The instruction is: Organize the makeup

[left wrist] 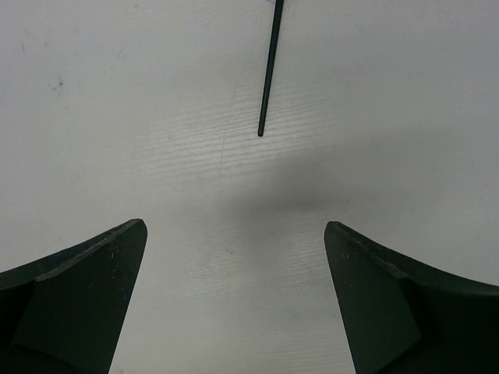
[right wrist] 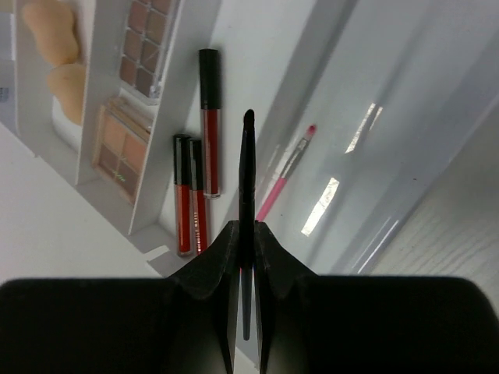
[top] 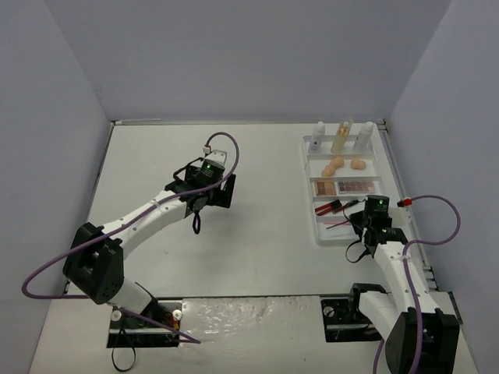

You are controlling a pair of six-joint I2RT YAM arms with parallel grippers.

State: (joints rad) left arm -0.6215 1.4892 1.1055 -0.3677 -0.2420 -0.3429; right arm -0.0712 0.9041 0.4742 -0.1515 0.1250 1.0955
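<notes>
At the near end of the white tray [right wrist: 97, 47], the right gripper [right wrist: 247, 230] is closed tight on a thin black brush [right wrist: 248, 164]. The brush runs straight out between the two fingers, its rounded dark tip pointing away over the tray. Whether the tip touches the tray floor cannot be told.

Just beyond it lies a slim brush with a pink handle [right wrist: 282, 178], a silver ferrule and a small reddish tip, angled on the glossy floor. Beside that lie three lip tubes [right wrist: 209, 132], red-bodied with black caps, two of them touching side by side and the third a little further out. In the next compartment are the flat eyeshadow palettes [right wrist: 123, 146], with grids of beige, tan and brown pans. Past them are the beige egg-shaped sponges [right wrist: 69, 92].

At the tray's far end stand two white bottles [top: 318, 135] with a clear bottle of amber liquid [top: 342, 137] between them.

Well to the left, the left gripper [left wrist: 235, 227] hangs over the bare white surface [left wrist: 117, 117]. Its fingers are spread wide apart and hold nothing. Ahead of it a thin dark handle [left wrist: 268, 70] lies on the surface, apart from both fingers.
</notes>
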